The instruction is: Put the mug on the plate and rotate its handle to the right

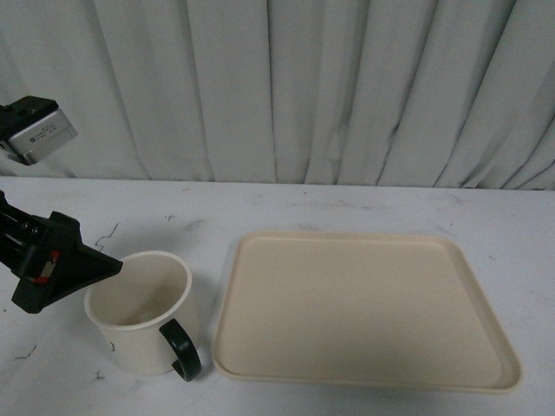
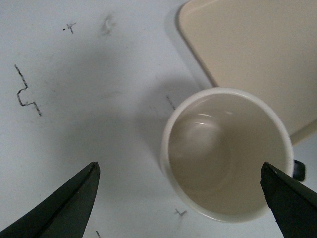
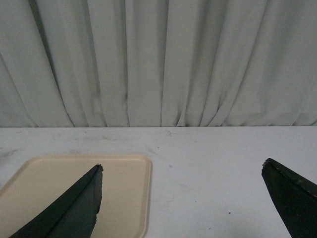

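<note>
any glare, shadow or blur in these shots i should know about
Left wrist view: small glare arc inside the mug, a soft shadow on the table beside it; front view: flat light, slightly soft, plate evenly lit; right wrist view: no glare, right hand fingers dark silhouettes.

Counter (image 1: pixel 260 204): carries plate and mug.
Plate (image 1: pixel 364 312): lies flat on counter.
Mug (image 1: pixel 139 312): upright on counter, just left of plate's front-left corner, off the plate.
Handle (image 1: pixel 184 349): on mug's front-right side, towards plate.
Curtain (image 1: pixel 303 87): behind plate, past counter's far edge.
</note>
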